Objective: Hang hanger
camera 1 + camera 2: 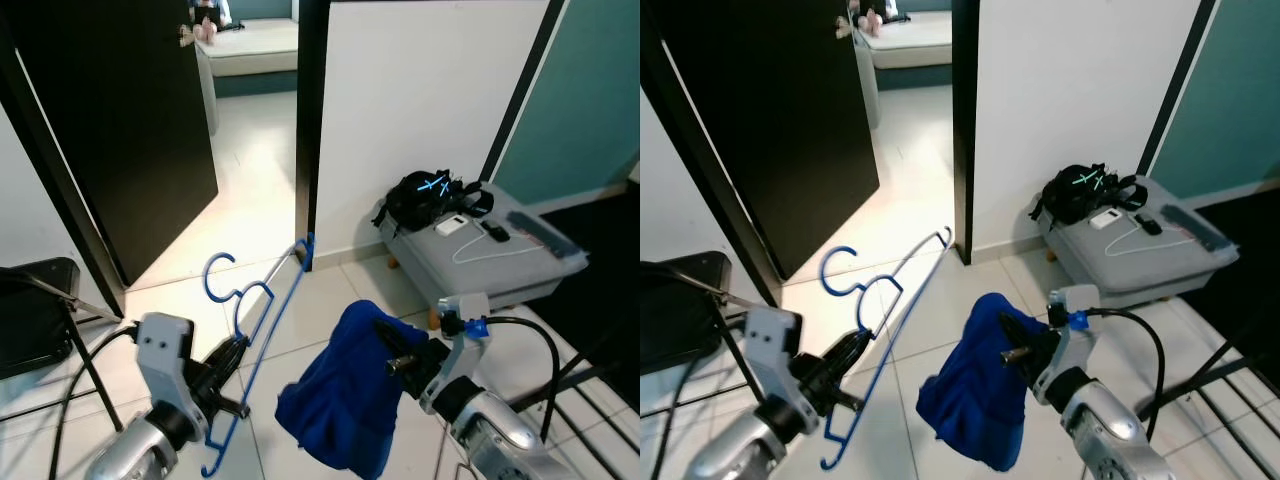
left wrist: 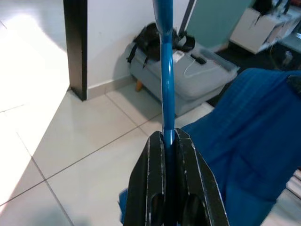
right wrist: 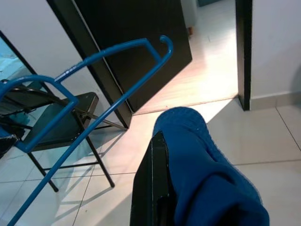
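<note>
A blue plastic hanger (image 1: 262, 320) is held up over the tiled floor, hook end up and to the left. My left gripper (image 1: 232, 352) is shut on its upper bar, by the hook; in the left wrist view the bar (image 2: 166, 84) runs out from between the closed black fingers (image 2: 153, 183). To the right, my right gripper (image 1: 400, 362) is shut on a dark blue cloth (image 1: 345, 395) that drapes down below it. In the right wrist view the cloth (image 3: 202, 160) covers the finger (image 3: 153, 188), with the hanger (image 3: 89, 84) beside it, apart from the cloth.
A grey box (image 1: 480, 260) with a black bag (image 1: 430, 197), a power bank and cable on top stands by the white wall at right. An open dark door (image 1: 120, 120) and a doorway lie ahead. A black folding chair (image 1: 35, 310) is at left, and a drying-rack frame (image 1: 590, 400) at lower right.
</note>
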Available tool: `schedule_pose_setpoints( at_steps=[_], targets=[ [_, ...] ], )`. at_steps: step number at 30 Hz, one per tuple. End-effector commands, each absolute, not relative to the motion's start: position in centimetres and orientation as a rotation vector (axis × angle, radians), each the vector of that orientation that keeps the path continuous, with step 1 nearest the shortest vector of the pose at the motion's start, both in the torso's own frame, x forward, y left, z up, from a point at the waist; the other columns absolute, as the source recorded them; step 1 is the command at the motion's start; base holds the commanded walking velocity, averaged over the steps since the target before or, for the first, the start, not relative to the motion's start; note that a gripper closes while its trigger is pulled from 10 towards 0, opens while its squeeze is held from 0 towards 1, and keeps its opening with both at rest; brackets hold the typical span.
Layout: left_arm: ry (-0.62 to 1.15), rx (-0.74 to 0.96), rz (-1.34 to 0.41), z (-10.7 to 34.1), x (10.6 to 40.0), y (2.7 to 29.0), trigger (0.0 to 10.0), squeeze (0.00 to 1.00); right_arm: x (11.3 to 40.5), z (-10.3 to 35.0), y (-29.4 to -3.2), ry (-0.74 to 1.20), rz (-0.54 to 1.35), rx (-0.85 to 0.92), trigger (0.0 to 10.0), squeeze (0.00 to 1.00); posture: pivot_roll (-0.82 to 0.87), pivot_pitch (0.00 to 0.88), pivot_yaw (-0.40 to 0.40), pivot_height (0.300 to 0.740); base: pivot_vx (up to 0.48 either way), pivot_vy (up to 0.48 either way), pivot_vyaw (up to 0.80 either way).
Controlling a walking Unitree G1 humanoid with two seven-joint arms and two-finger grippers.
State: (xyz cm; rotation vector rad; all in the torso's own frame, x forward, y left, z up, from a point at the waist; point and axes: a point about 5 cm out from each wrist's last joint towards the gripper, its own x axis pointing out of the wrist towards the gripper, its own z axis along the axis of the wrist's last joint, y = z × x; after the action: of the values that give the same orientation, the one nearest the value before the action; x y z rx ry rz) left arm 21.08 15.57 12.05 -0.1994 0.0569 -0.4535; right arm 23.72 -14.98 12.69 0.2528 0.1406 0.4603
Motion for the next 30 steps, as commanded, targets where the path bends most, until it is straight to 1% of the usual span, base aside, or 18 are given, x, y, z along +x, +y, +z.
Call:
schedule_pose_setpoints(
  at_steps=[1,5,10,12,22,24,30],
  targets=[
    [0.066,-0.173,-0.445,11.9,21.2,16.0,10.0,0.0,24.0,13.0,-15.0,0.126,0.459,0.255,10.0,0.0,0.08,0.0,-0.046,0.74,0.0,0.0,0.79],
    [0.059,-0.15,-0.388,12.0,21.0,16.5,10.0,0.0,23.9,12.9,-15.3,0.136,0.464,0.256,10.0,0.0,0.08,0.016,-0.052,0.74,0.0,0.0,0.79],
    [0.023,-0.082,-0.299,12.5,20.9,16.9,10.0,0.0,23.7,13.0,-15.4,0.148,0.463,0.258,10.0,0.0,0.08,0.045,-0.061,0.74,0.0,0.0,0.79],
    [0.023,-0.088,-0.271,12.5,21.2,17.0,10.0,0.0,23.7,13.0,-15.3,0.152,0.468,0.26,10.0,0.0,0.08,0.049,-0.065,0.74,0.0,0.0,0.79],
    [0.033,-0.082,-0.236,12.6,21.3,17.1,10.0,0.0,23.7,13.0,-15.3,0.156,0.475,0.263,10.0,0.0,0.08,0.055,-0.062,0.74,0.0,0.0,0.79],
    [0.035,-0.065,-0.186,12.7,21.4,17.4,10.0,0.0,23.7,13.0,-15.3,0.155,0.475,0.265,10.0,0.0,0.08,0.058,-0.054,0.74,0.0,0.0,0.78],
    [0.019,-0.041,-0.149,12.9,21.5,17.5,10.0,0.0,23.7,13.1,-15.2,0.154,0.474,0.266,10.0,0.0,0.08,0.058,-0.053,0.74,0.0,0.0,0.78]
  ],
)
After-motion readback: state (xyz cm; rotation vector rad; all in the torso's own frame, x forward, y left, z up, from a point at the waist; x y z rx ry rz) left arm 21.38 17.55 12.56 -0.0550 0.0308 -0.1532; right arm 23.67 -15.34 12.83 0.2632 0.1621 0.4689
